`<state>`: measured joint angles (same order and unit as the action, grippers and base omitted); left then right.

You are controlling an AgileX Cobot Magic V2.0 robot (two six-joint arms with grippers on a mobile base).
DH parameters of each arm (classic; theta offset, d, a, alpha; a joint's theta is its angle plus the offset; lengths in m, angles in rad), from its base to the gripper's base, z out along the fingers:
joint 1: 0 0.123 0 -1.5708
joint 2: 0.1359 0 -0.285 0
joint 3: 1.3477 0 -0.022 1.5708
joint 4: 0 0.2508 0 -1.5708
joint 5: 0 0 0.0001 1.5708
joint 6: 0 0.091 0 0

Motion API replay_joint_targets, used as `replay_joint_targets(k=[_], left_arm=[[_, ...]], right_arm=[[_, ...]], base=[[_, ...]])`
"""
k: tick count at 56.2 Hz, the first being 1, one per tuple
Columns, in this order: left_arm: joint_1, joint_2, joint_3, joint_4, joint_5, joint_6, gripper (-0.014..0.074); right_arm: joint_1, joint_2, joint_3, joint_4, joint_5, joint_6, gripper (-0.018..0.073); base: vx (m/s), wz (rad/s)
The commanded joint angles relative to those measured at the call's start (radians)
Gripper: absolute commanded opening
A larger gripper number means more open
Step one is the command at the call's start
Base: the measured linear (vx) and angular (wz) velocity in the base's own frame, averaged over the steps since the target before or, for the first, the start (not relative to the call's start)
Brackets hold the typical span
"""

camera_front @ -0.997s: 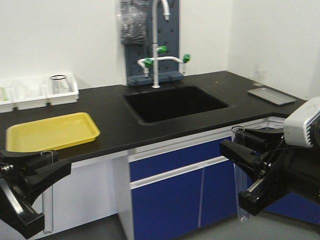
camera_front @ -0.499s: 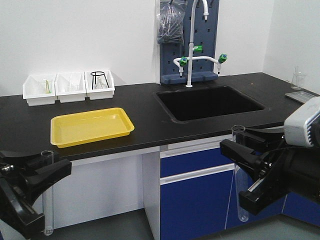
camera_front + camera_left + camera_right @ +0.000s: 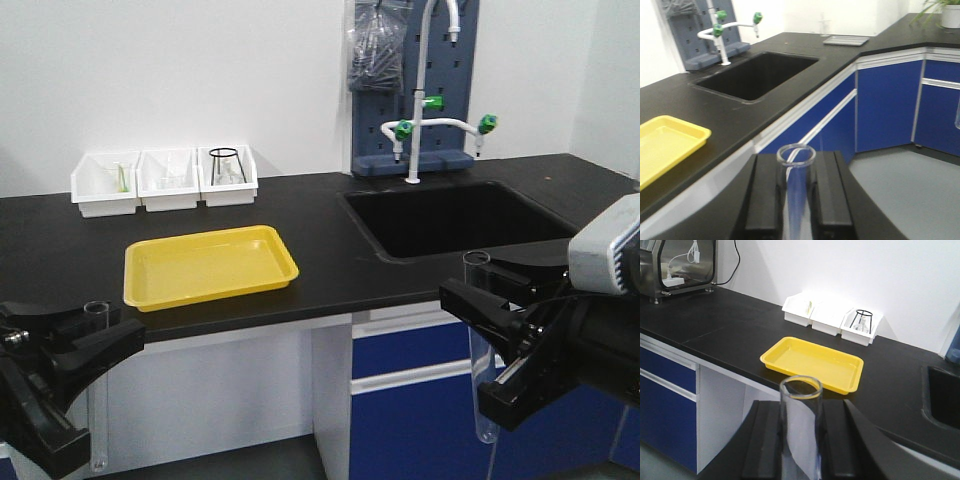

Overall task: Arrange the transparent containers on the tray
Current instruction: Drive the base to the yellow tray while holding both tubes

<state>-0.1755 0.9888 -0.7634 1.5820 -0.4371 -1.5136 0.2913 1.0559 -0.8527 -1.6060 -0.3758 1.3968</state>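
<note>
Currently, the carrying step is judged to be in hand: both tubes are held, neither is yet on the tray.

Lower left of the front frame: the left claw is closed snugly around the left test tube. The tube hangs upright, rim just above the pads, round bottom above counter height, though seen lower in the frame. The same hold is confirmed in the left wrist view, pads pressed to either side of the glass.

Centre left: the tray lies flat on the counter, nothing seen in it. Three white bins stand behind it against the wall. Centre right: the sink with its faucet.

Lower right: the right claw is likewise clamped on the right test tube, upright and in front of the blue cabinet, above counter level.

Next move, as judged: each tube must be carried over the tray rim, tipped toward horizontal and lowered before release. Round glass may roll, so a low, gentle release is called for.

Compared with half a second ago: tray, bins and sink are displaced rightward in the frame, and the steel tray formerly at far right is no longer seen. Both claws and tubes are unchanged in the frame. A movement of the base, not of the arms, is inferred.
</note>
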Motion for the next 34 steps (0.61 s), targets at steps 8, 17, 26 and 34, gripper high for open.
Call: replay_joint_targets(k=[8,17,26,34], left_arm=[[-0.005,-0.008,-0.028,-0.040,0.004,-0.008,-0.0001],[-0.005,-0.008,-0.028,-0.040,0.004,-0.008,-0.0001],[-0.005,-0.008,-0.028,-0.040,0.004,-0.008,-0.0001],[-0.005,-0.008,-0.028,-0.040,0.004,-0.008,-0.0001]], right_arm=[[-0.001,-0.018,-0.030,0.025,0.006,-0.002,-0.0011],[-0.001,-0.018,-0.030,0.025,0.006,-0.002,-0.0011],[-0.001,-0.018,-0.030,0.025,0.006,-0.002,-0.0011],[-0.001,-0.018,-0.030,0.025,0.006,-0.002,-0.0011]], base=[[0.30,0.18],[0.35,0.16],[0.37,0.14],[0.37,0.13]])
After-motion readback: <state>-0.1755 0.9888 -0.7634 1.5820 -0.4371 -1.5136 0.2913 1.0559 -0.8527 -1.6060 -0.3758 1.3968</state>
